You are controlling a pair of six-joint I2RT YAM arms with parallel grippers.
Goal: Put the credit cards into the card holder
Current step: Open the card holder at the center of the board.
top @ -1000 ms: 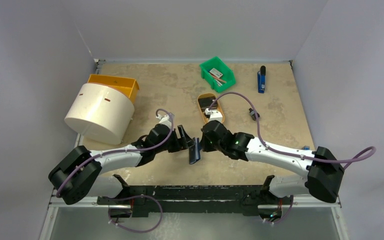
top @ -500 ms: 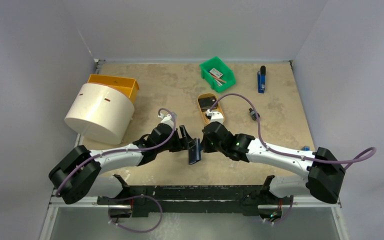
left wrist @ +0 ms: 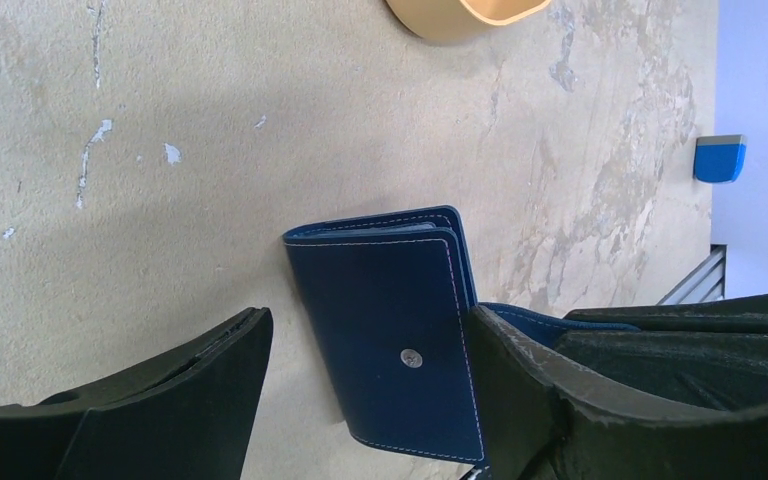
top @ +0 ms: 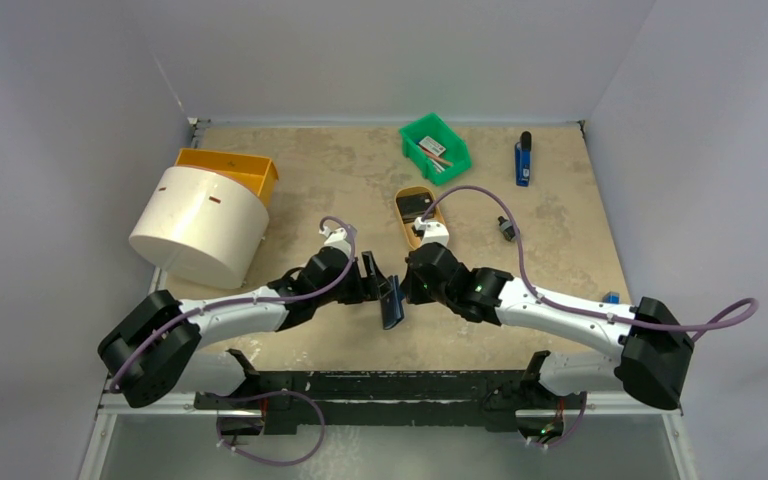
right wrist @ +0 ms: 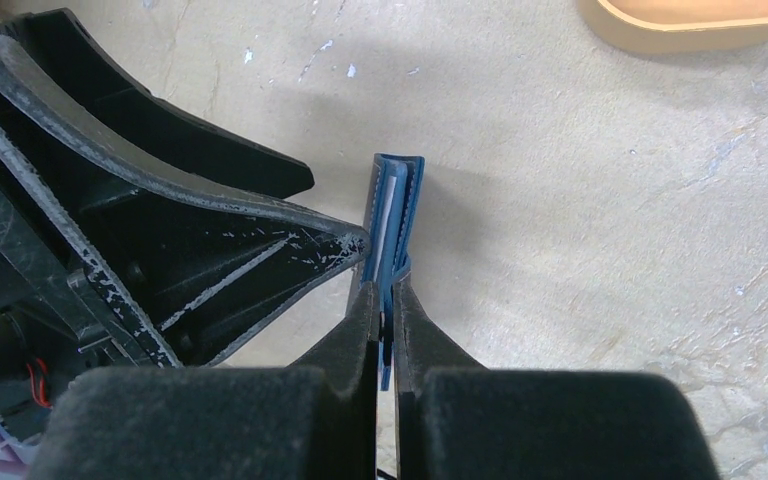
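- Card holder (top: 390, 302) at the front centre, between the two arms: navy, folded shut, up on its edge, and we see its snap stud facing the left wrist camera.
- Right end effector (top: 403, 291) has it, fingers pinching the holder's edge tight.
- Left end effector (top: 378, 285) is spread wide, facing the holder's snap side, one fingertip just beside it.
- Tan oval tray (top: 420, 212) lies further back on the surface (top: 340, 180), well apart from our holder.
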